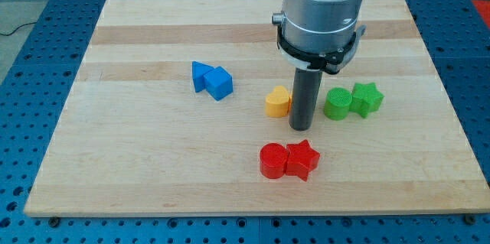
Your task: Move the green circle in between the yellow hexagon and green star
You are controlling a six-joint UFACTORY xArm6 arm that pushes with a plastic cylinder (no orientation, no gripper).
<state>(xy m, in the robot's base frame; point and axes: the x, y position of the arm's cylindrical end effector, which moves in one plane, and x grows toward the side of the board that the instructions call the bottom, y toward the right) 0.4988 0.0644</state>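
The green circle (337, 103) sits right of centre, touching the green star (367, 98) on its right. A yellow block (279, 101), its shape partly hidden by the rod, sits a little right of centre. My tip (300, 126) rests on the board between the yellow block and the green circle, close to the yellow block's right side and a small gap left of the green circle.
A red circle (272, 160) and a red star (302, 159) sit together below my tip. Two blue blocks (211, 80) sit together at the left. The wooden board (138, 160) ends at a blue perforated table on all sides.
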